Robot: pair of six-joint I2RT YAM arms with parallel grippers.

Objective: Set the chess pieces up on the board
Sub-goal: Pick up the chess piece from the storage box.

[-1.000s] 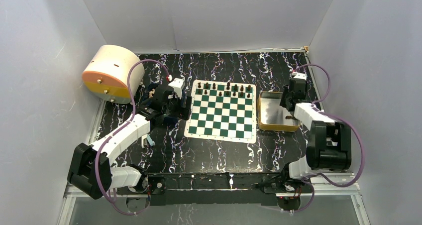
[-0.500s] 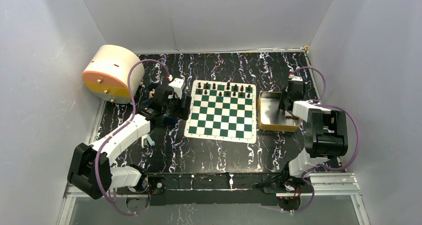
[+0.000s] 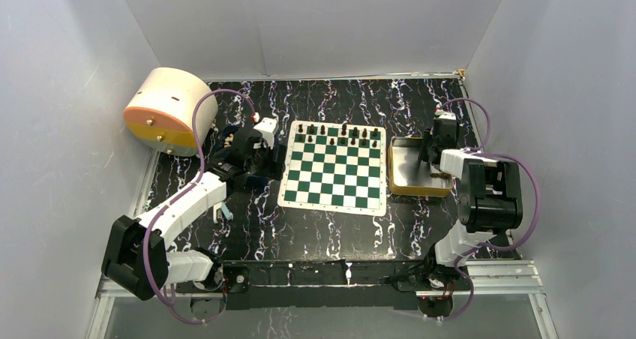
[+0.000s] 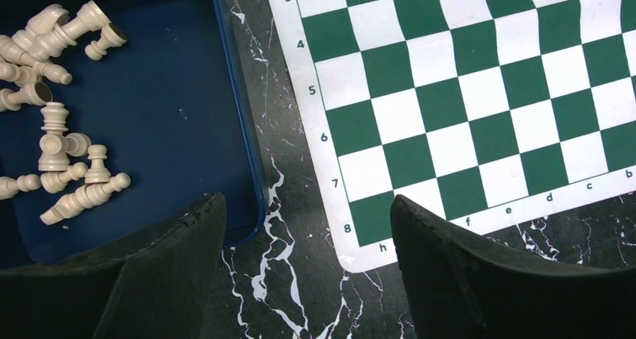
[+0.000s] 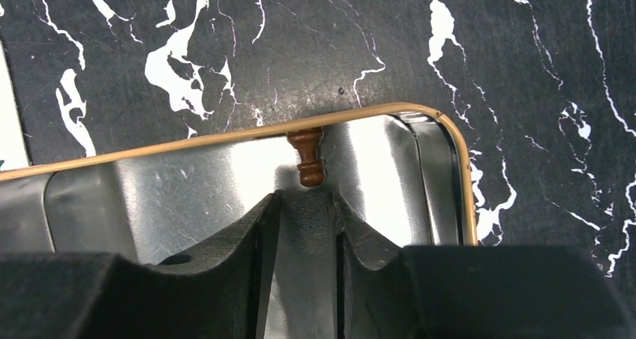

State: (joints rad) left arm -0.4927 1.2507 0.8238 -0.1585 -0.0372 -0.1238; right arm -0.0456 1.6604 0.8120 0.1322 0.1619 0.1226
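Lying flat in the middle of the table (image 3: 330, 234), the board (image 3: 335, 166) is carrying dark pieces (image 3: 343, 135) along its two far rows only; the near rows are showing none. The tin (image 3: 409, 191) is sitting just right of the board, and the blue tray (image 4: 150, 129) just left of it, holding white pieces (image 4: 60, 151) in a loose scatter. The left gripper (image 4: 306, 204) is hovering over the strip of table between tray and board, jaws wide apart and gripping nothing. The right gripper (image 5: 304, 200) is reaching down into the tin; its jaws are narrowly parted, and nothing is showing between them. One pawn (image 5: 308, 159) is lying on its side against the tin's wall, base at the rim, head pointing at the fingertips and just ahead of them; whether it is touching them is unclear.

The step in hand is probably picking up this pawn. Doing it well is likely meaning parting the jaws enough to straddle the stem, sinking the tips close to the tin floor, closing on the waist rather than the round head, and lifting straight up before crossing the rim; pushing forward first is risking rolling the pawn along the wall.
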